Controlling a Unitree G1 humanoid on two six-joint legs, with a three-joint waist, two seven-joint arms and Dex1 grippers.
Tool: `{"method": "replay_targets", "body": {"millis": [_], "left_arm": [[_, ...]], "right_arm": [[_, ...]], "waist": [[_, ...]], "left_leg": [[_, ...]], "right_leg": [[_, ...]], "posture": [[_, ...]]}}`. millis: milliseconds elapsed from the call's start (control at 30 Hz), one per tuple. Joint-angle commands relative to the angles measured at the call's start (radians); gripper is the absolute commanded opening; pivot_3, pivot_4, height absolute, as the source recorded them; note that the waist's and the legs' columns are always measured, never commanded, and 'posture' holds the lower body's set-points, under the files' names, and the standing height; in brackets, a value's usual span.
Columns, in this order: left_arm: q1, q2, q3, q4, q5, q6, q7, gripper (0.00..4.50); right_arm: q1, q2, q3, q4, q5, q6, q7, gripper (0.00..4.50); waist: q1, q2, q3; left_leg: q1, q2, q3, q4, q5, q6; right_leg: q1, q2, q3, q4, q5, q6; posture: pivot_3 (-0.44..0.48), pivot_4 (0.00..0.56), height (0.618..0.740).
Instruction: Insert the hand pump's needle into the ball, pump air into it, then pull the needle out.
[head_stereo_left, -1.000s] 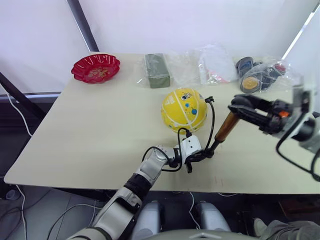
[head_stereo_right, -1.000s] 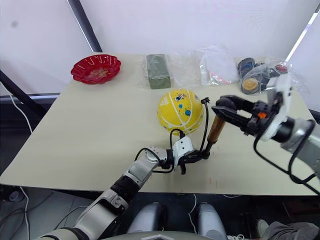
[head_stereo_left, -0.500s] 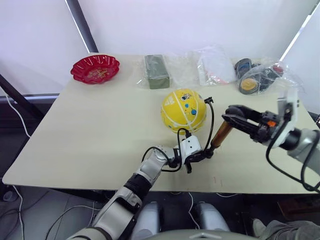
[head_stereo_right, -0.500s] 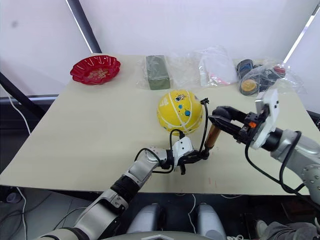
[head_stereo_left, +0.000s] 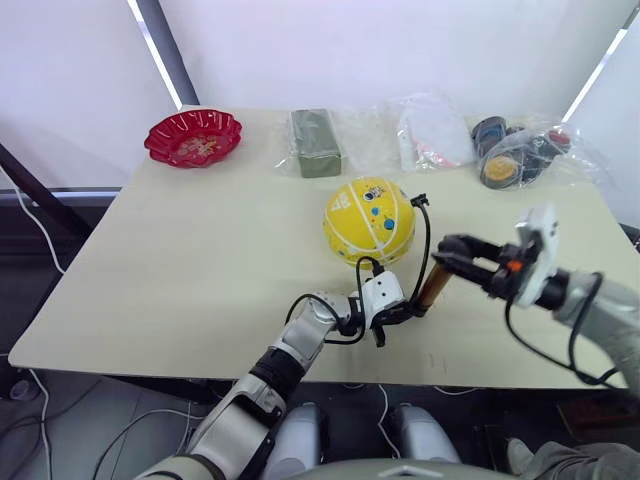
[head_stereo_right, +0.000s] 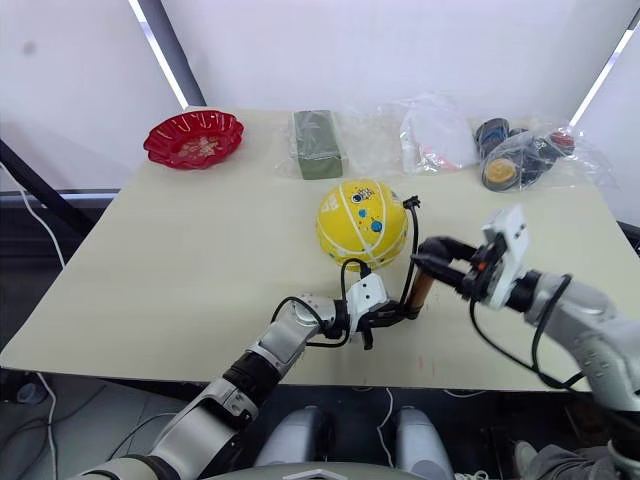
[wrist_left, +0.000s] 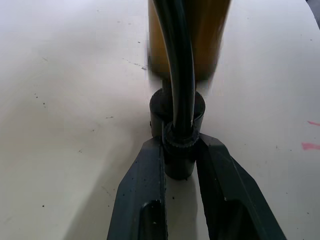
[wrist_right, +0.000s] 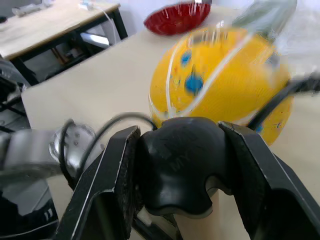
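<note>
Pumping looks underway, judged from the grips: right pincer (wrist_right: 180, 165) clenched on the T-handle of the hand pump (head_stereo_left: 434, 284); left pincer (wrist_left: 179, 165) clamps its black base cap against the desk (head_stereo_left: 180, 260). Ball (head_stereo_left: 368, 220) sits just beyond both pincers, hose arching to its top, so needle apparently seated, though too small to confirm. Left: finish strokes, withdraw needle.
</note>
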Motion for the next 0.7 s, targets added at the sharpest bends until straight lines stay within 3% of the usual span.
{"method": "replay_targets", "body": {"millis": [33,133,233,533,700], "left_arm": [[0.042,0.026,-0.017,0.061,0.03,0.044,-0.008,0.36],[0.041,0.027,-0.018,0.063,0.031,0.04,-0.012,0.36],[0.042,0.025,-0.018,0.064,0.031,0.04,-0.012,0.36],[0.047,0.02,-0.021,0.054,0.032,0.047,-0.006,0.36],[0.048,0.019,-0.021,0.047,0.032,0.051,-0.002,0.36]], "right_arm": [[-0.069,-0.079,-0.178,-0.068,0.158,0.039,-0.052,1.97],[-0.099,-0.14,-0.224,-0.061,0.237,0.088,-0.091,1.97],[-0.077,-0.138,-0.181,-0.062,0.228,0.113,-0.12,1.97],[0.121,0.051,0.132,0.019,-0.094,-0.004,-0.04,1.97],[0.186,0.105,0.225,0.1,-0.268,-0.123,0.047,1.97]], "waist": [[0.003,-0.001,0.001],[0.005,-0.001,0.001],[0.005,-0.002,0.001],[0.003,-0.007,-0.004],[0.001,-0.009,-0.007]], "left_leg": [[0.0,0.0,-0.001,0.0,0.0,0.0],[-0.002,0.0,-0.002,0.0,0.0,0.0],[-0.002,0.0,-0.001,0.0,0.0,0.0],[0.001,0.001,-0.001,0.0,0.0,0.0],[0.003,0.001,0.0,0.0,0.0,0.0]], "right_leg": [[0.0,0.0,0.0,-0.001,0.0,0.0],[0.0,0.001,0.0,-0.001,0.0,0.0],[-0.001,0.0,0.001,-0.001,0.0,0.0],[0.001,0.002,0.001,-0.001,0.0,0.0],[0.002,0.002,-0.002,-0.001,0.0,0.0]], "posture": [[0.0,0.15,0.74],[0.0,0.15,0.74],[0.0,0.15,0.74],[0.0,0.15,0.74],[0.0,0.15,0.74]]}}
